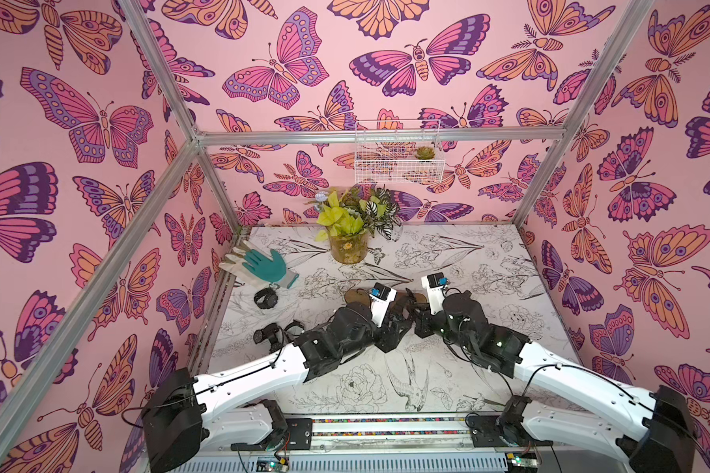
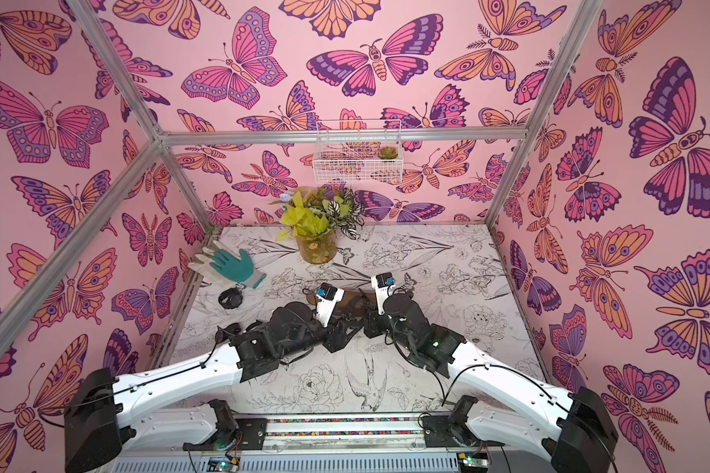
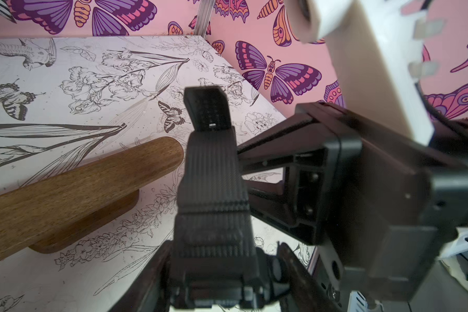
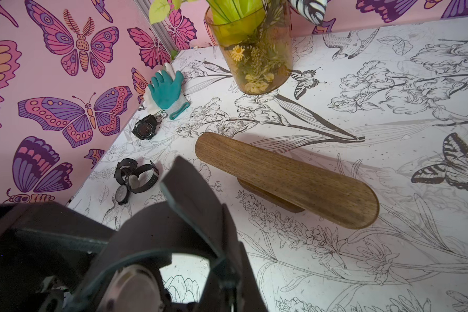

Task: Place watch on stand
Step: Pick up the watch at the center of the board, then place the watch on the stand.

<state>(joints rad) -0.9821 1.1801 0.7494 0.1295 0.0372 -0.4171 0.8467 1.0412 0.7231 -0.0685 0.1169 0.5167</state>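
Watch [image 3: 211, 189]: black, ribbed strap, held off the table just off one rounded end of the stand [image 4: 287, 178], not on it. Right gripper [image 3: 246, 162] is pinched tight on the strap. Left gripper [image 3: 222, 256] flanks the case, jaws part-way in; cannot tell if it grips. Stand: wooden bar on an oval base, mid-table.

Table [image 1: 488, 327]: white, with black line drawings of flowers, birds, butterflies. Walls [image 1: 99, 123]: pink, large butterflies. Aluminium frame [image 1: 156, 73].

Containers, two:
- Amber glass vase [image 1: 348, 250] at the back, leaves and flowers inside.
- White wire basket [image 1: 386, 174] on the back wall, one small succulent [image 1: 425, 152] in it.

Counts:
- Stand: one.
- Glove [image 1: 269, 266]: teal-palmed, far left; pale fabric under it, maybe a second.
- Loose watch [image 1: 265, 297]: one, just beside the glove.
- Tangle [image 4: 135, 178] of dark watches by the left edge: looks like two.
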